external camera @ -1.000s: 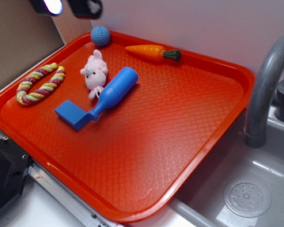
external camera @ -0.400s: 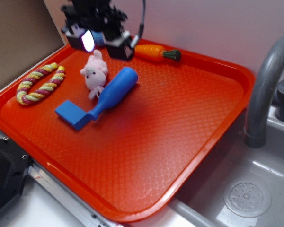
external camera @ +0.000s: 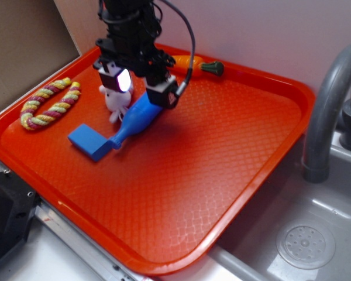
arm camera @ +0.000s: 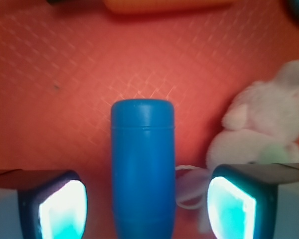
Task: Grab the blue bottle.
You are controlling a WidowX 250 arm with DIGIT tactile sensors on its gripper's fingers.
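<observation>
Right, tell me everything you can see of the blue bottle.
The blue bottle is smooth, plain, plastic-looking: a cylindrical body with a flat base, narrowing to a thin neck with a flared mouth. It lies on its side on the orange tray, mouth against the flat blue block, base pointing toward the carrot. The pink bunny lies close beside its body. The open gripper straddles the body, one finger on either side, neither clearly touching it.

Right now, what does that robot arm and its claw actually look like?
The arm is black and blocky, with a black cable looping down its side. Its gripper ends in two chunky black fingers with pads glowing white to turquoise, clearest in the wrist view.
</observation>
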